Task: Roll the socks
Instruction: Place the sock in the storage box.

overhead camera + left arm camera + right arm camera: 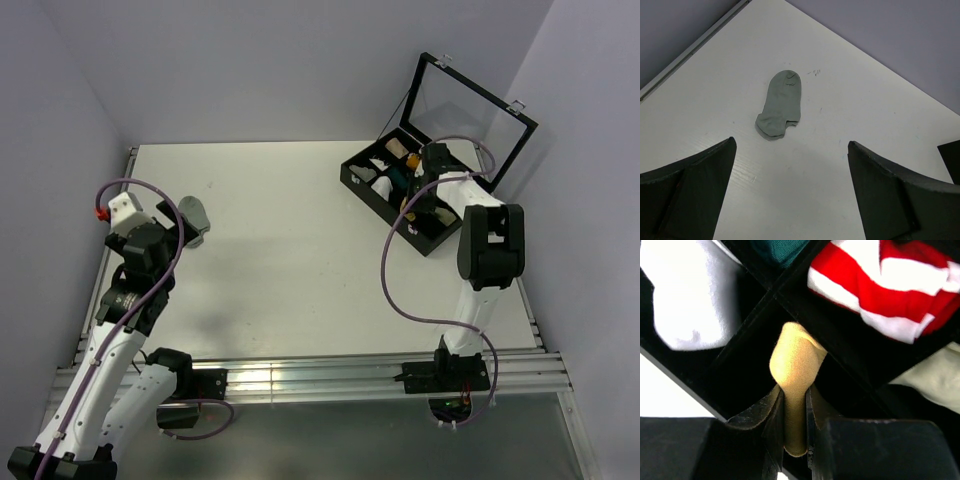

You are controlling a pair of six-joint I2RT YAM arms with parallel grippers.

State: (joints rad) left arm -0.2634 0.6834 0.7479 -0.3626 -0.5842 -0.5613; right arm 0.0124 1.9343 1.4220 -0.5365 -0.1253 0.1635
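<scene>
Right gripper (795, 407) is shown clamped narrowly on the yellow sock (795, 360) at a compartment of the case (350, 178). Left gripper (791, 150) is spread wide, nothing held. The grey sock (781, 102) is laid flat, well left of the case.

A robotics lab cell: bare white tabletop (300, 260), plain grey-lilac partition walls (250, 60), silver aluminium mounting rail (320, 378).

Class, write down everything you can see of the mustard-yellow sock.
The mustard-yellow sock is soft, fine-knit fabric, bunched into a narrow fold. The right gripper has its jaws shut on that fold. A rounded, wrinkled end bulges out past them over a dark compartment of the black case. Whether the sock touches the compartment floor cannot be told.
</scene>
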